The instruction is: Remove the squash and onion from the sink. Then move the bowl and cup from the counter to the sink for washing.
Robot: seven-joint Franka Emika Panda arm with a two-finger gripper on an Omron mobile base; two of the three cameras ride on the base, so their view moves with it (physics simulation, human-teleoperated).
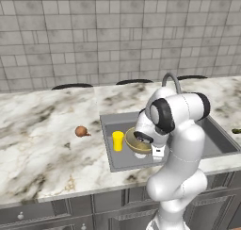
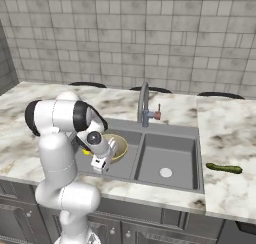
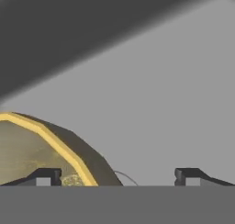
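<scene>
Bowl (image 1: 136,144) and yellow cup (image 1: 117,141) in left sink (image 1: 107,144) basin, frame center; gripper (image 3: 117,176) fingers apart over bowl rim, holding nothing; onion (image 1: 82,131) on counter, left.

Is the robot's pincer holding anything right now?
No, nothing. The pincer is wide open in the sink, its tips apart either side of the bowl's rim without gripping it.

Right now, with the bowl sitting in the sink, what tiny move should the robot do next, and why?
Probably lift the end effector straight up, out of the sink. Its fingers stand wide apart, one over the bowl, gripping nothing. The bowl and the cup sit in the basin, while the onion and squash lie on the counter.
</scene>
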